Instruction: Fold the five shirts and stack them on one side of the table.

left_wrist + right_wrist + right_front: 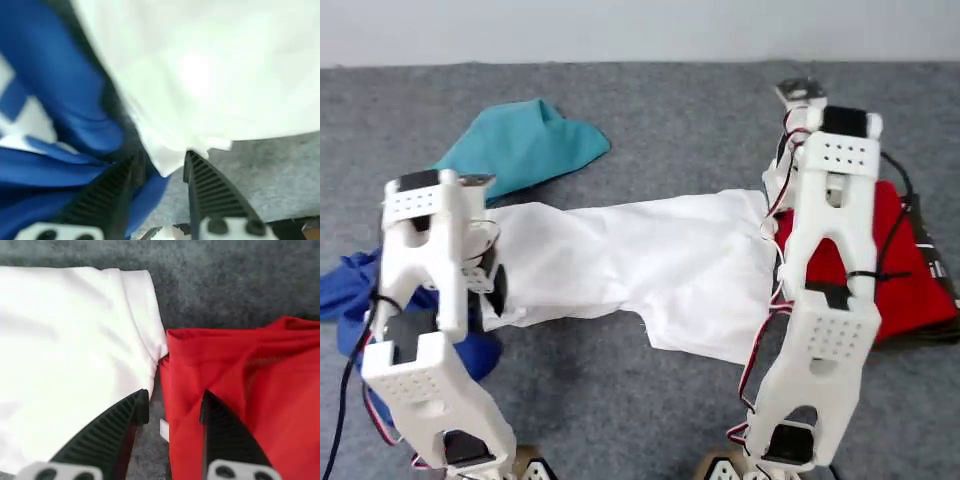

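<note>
My open left claw (pixel 167 182) seems to straddle a corner of the white shirt (pixel 215 75), my open right claw (pixel 172 425) its opposite edge.

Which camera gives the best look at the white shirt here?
The high view: the white shirt lies spread across the table middle, nearly whole. The left wrist view shows one corner beside the blue shirt; the right wrist view shows its edge beside the red shirt.

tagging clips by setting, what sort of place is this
Probably a robotics lab or test bench, not a home: two robot arms at the edge of a grey cloth-covered table, loose shirts spread on it, a bare wall behind.
</note>
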